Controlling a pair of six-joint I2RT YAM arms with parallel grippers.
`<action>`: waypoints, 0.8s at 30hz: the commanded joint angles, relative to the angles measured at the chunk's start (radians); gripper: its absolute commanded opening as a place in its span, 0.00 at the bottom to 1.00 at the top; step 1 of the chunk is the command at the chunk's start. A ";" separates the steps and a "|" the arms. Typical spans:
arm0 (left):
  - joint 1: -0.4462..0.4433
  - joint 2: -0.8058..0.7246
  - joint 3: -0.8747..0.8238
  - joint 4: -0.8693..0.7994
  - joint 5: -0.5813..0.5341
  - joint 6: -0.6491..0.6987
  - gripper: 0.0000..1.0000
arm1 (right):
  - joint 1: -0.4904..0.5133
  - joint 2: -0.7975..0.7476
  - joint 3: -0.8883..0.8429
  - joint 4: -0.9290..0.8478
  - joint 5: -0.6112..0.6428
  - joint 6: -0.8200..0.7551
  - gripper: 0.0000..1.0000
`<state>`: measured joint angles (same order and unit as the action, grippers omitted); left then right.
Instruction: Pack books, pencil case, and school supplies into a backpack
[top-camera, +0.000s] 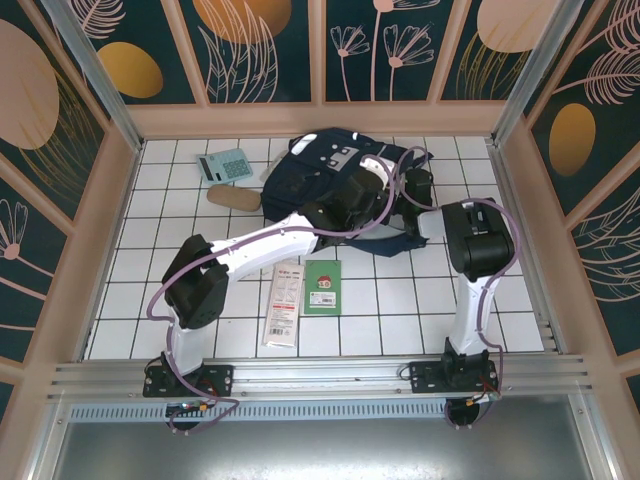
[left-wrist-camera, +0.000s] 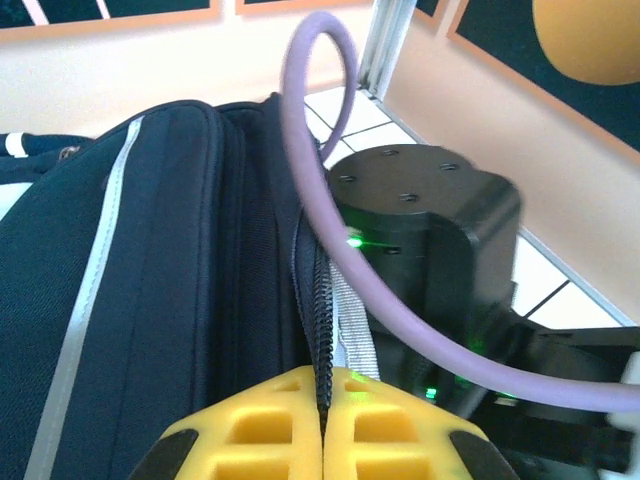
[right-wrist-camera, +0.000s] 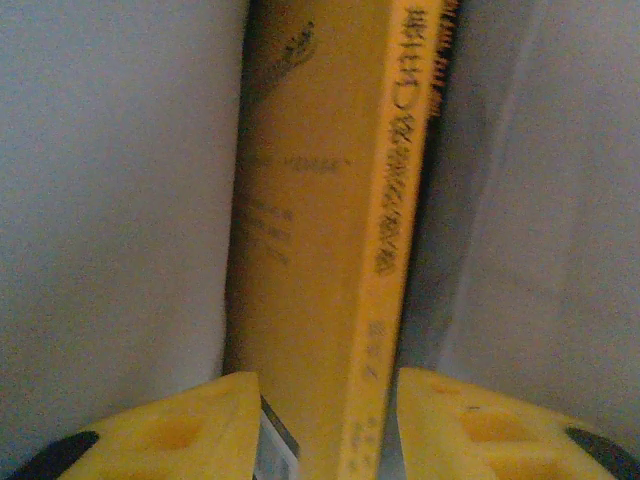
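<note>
So: backpack (top-camera: 300, 180) mouth pinched, orange-yellow book (right-wrist-camera: 320, 200) between the right jaws.
Left jaws are together on the backpack's zip edge, just ahead of them. Right jaws stand apart inside it, flanking the book, whose long axis runs straight away from them; whether they clamp it I cannot tell. The right arm seems the one placed to push it deeper.

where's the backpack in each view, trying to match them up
top external: the backpack lies upper centre, beneath both arms' wrists.
left wrist: its navy side takes the left half, zipper running down into the left gripper.
right wrist: probably the pale grey surfaces flanking the orange-yellow book.
shared landmark: right arm's black wrist, beside the bag in the top and left wrist views.
</note>
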<state>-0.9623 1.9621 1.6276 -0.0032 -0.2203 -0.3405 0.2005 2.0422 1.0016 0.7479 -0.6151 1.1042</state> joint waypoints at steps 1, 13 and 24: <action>-0.015 -0.078 -0.012 0.094 -0.050 0.012 0.00 | -0.021 -0.115 -0.037 -0.077 0.059 -0.097 0.44; 0.007 -0.130 -0.107 0.143 -0.161 -0.052 0.00 | -0.059 -0.387 -0.223 -0.346 0.244 -0.281 0.46; 0.088 -0.126 -0.156 0.144 -0.139 -0.193 0.00 | -0.059 -0.764 -0.400 -0.529 0.382 -0.385 0.47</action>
<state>-0.9104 1.8782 1.4830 0.0818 -0.3363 -0.4629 0.1383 1.3563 0.6426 0.2928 -0.2848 0.7750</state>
